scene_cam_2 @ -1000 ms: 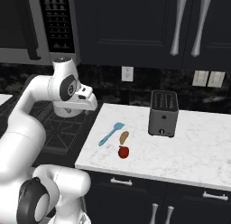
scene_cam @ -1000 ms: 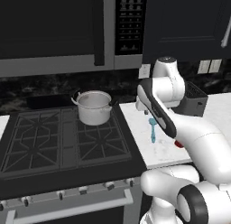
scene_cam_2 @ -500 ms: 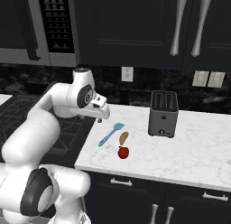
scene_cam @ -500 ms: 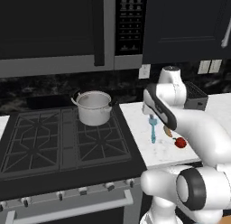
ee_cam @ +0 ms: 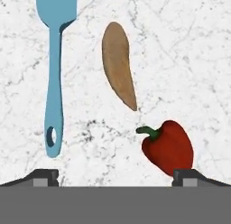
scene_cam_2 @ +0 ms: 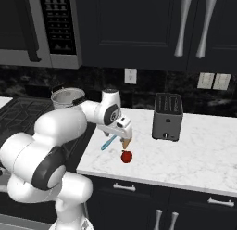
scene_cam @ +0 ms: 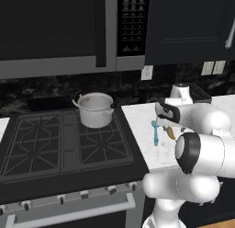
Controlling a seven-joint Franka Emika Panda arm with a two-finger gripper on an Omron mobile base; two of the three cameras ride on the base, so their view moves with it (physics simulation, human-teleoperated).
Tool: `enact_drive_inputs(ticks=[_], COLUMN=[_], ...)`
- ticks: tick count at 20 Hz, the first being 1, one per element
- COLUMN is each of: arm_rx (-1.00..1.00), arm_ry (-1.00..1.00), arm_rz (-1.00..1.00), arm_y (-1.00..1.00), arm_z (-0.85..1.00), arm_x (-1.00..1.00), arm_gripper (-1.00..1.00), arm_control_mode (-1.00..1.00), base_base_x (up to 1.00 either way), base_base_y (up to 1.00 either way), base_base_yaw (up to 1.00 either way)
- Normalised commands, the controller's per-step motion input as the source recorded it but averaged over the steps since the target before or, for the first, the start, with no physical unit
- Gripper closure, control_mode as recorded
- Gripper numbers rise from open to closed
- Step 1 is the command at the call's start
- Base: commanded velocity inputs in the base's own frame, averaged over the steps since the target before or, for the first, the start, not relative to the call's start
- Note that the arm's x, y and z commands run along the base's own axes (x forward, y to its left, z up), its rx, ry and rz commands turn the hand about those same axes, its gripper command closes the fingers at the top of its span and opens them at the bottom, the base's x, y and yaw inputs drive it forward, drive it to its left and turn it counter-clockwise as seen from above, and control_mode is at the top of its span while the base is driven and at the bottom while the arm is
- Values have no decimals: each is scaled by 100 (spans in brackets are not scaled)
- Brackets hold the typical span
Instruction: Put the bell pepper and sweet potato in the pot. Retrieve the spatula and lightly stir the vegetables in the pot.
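**Mia:** Is the claw [ee_cam: 115, 175] holding anything?

**Sam:** No. Its two tips are wide apart, above the white counter [ee_cam: 189, 60].

**Mia:** Where's the food?

**Sam:** The red bell pepper [ee_cam: 168, 146] lies nearest, the brown sweet potato [ee_cam: 118, 64] beside it, then the spatula [ee_cam: 54, 74]. The pot [scene_cam: 95, 109] waits on the stove [scene_cam: 55, 144], far left.

**Mia:** How to grab well?

**Sam:** I think: center over the pepper, drop straight, squeeze its fat middle.

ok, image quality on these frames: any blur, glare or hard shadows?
Hand view: sharp, flat light, only faint soft shadows under the spatula, sweet potato and bell pepper. Left base view: the pot has a soft sheen, no blown glare. Right base view: dark cabinets, mild highlight on the toaster, no motion blur.
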Motion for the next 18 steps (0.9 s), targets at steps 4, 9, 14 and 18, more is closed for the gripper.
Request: enact_drive_inputs(ticks=[4, 9, 14, 18], arm_rx=[0, 0, 0, 0], arm_ry=[0, 0, 0, 0], arm_rz=[0, 0, 0, 0], arm_y=[-21, -3, -13, -19], arm_z=[-39, -45, -45, -38], arm_x=[35, 53, 38, 23], arm_gripper=[-100, -100, -100, -100], arm_control_mode=[-100, -100, -100, -100], base_base_x=[0, 0, 0, 0], base_base_y=[0, 0, 0, 0], base_base_yaw=[0, 0, 0, 0])
